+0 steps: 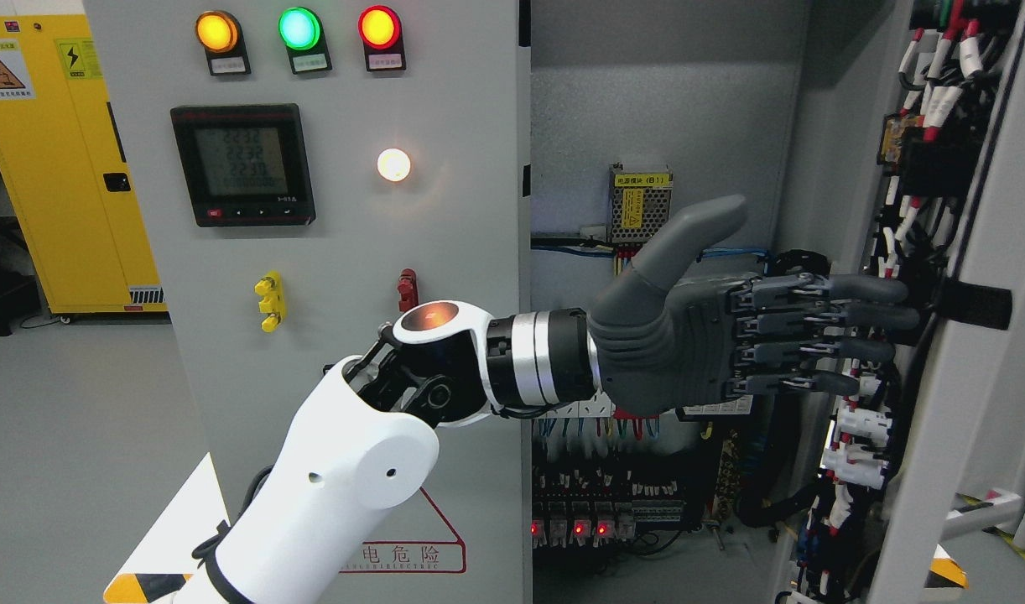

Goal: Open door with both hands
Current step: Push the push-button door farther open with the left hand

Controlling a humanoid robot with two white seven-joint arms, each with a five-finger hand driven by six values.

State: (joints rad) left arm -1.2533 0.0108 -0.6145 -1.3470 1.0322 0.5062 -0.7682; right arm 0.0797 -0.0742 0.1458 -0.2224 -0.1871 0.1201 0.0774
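Observation:
My left arm comes in from the lower left and reaches across to the right. My left hand [823, 277] is open, fingers [865, 317] stretched flat and thumb raised, its fingertips against the inner face of the right cabinet door [974, 369]. That door is swung open to the right and shows wiring and white connectors on its inner side. The left cabinet door [345, 252] is shut; it carries orange, green and red lamps, a meter display and yellow and red handles. Between them the cabinet's inside [647, 168] shows. My right hand is out of view.
A yellow safety cabinet [68, 168] stands at the far left on the grey floor. Inside the cabinet are a power supply [641, 201], blue cables and a row of breakers with red lights [580, 527] low down.

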